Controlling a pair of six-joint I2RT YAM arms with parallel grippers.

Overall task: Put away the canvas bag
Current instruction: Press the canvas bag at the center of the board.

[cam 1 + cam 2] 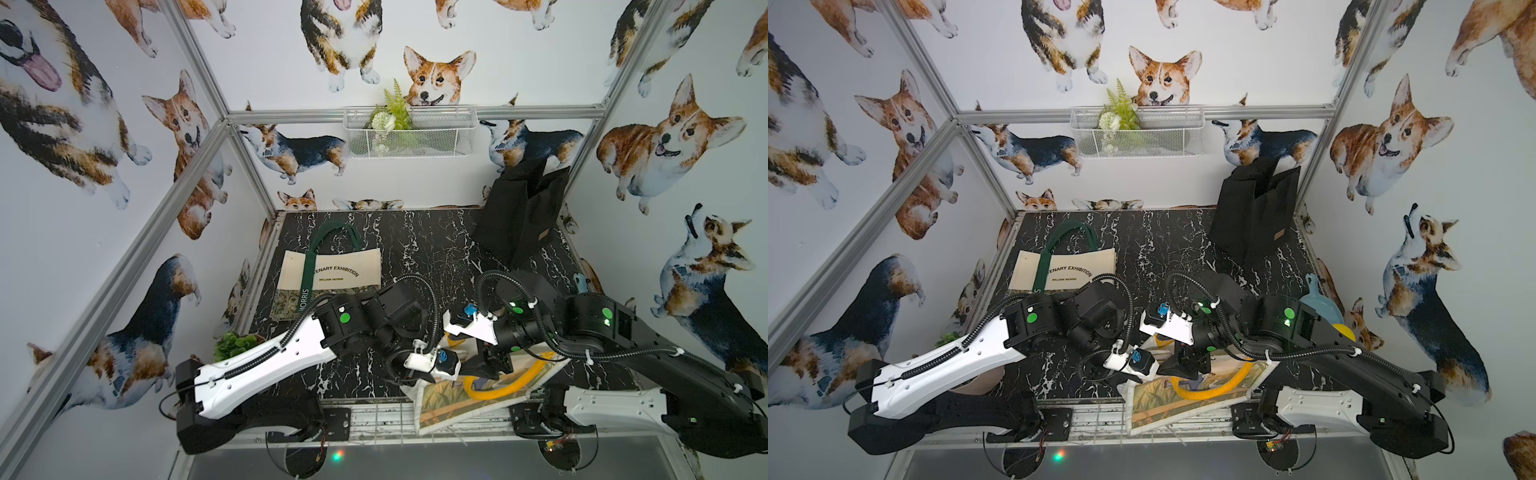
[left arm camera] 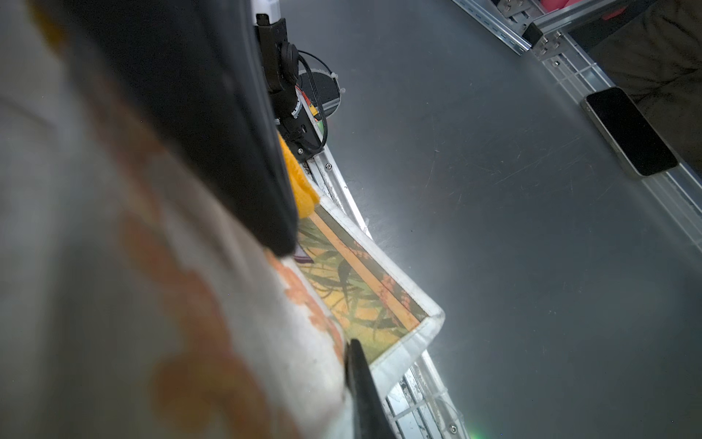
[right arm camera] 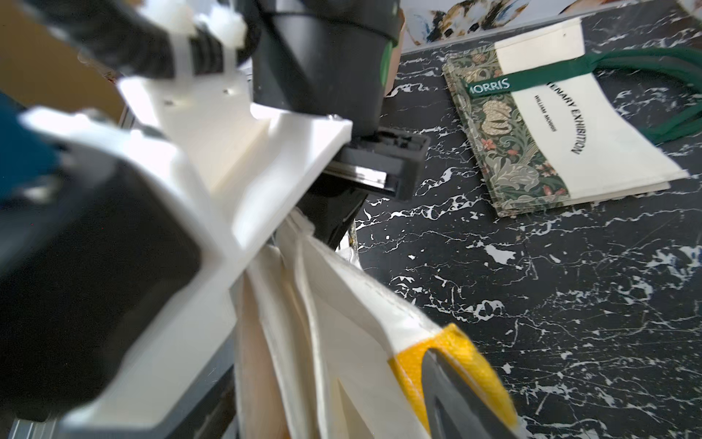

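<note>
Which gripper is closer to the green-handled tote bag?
Left. The left gripper grips the yellow-handled canvas bag nearer the green-handled tote bag; the right gripper is just beyond, farther away.

Both top views high overhead, down onto the same marble table (image 1: pixel 415 249); wrist views close along the jaws.

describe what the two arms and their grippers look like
The arms differ in the forearm, white on the left arm and black on the right: both have white angular shells over black joints, round green stickers and black ribbed cable hoses. The left gripper and right gripper are black with tapered fingers, each behind a white camera bracket with a blue part.
</note>
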